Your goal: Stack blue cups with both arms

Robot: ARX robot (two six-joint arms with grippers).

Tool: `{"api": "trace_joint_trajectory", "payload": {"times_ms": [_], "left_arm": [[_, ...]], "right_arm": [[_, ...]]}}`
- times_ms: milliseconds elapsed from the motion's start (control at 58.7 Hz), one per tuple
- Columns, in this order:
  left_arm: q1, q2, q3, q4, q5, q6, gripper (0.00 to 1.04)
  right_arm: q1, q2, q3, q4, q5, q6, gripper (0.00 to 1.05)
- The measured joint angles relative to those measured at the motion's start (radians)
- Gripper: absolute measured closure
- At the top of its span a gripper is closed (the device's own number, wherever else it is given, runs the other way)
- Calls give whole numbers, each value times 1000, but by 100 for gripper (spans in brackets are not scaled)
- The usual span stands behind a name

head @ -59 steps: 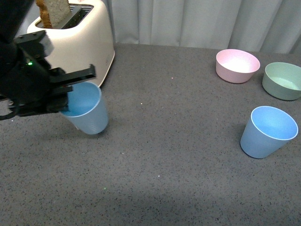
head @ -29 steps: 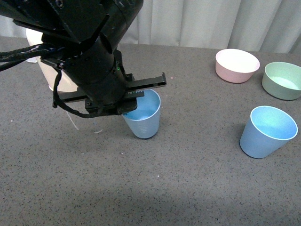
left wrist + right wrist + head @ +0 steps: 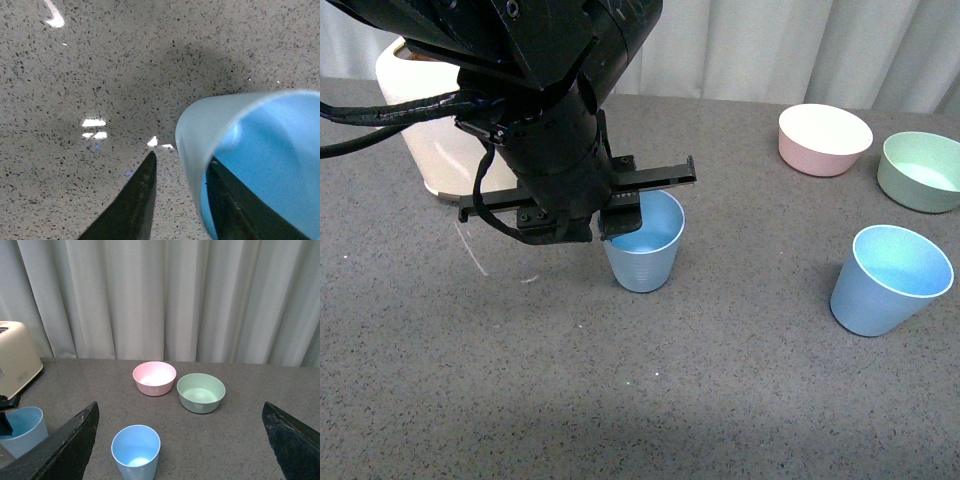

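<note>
open tabletop [image 3: 760,250] btwn L cup [image 3: 645,262] & R cup [image 3: 890,282], pink bowl [image 3: 825,140] behind

Ahead of me: pleated pale grey curtain [image 3: 150,300] across the back | under me: dark grey speckled desk [image 3: 720,400] | light: soft, even

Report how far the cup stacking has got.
Done: the left hand is letting go of the rim of one blue cup, a finger on either side of the wall. In hand: nothing; that cup stands on the table, well apart from its twin. Left: the second blue cup stands alone with nothing nested in it, and the right hand is open and empty.
</note>
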Motion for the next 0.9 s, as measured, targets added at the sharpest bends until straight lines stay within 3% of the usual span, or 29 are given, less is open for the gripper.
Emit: {"api": "trace_joint_trajectory", "payload": {"times_ms": [392,426,494,579,613,698,835,903], "left_arm": [[11,-110,-69,66,-29,-18,15],[10,-110,-124,206,-105,43,19],[27,-122,-341,655,-277,244,33],[94,-190,-659,1288,-261,449,55],[116,-243,-717,1445,-246,484,62],[157,-369,-794,1558,-215,519,76],[212,-480,-934,1559,-162,540,100],[243,-543,-1006,1541,-127,547,101]], "right_arm": [[0,0,0,0,0,0,10],[0,0,0,0,0,0,10],[0,0,0,0,-1,0,10],[0,0,0,0,2,0,10],[0,0,0,0,2,0,10],[0,0,0,0,1,0,10],[0,0,0,0,0,0,10],[0,0,0,0,0,0,10]]}}
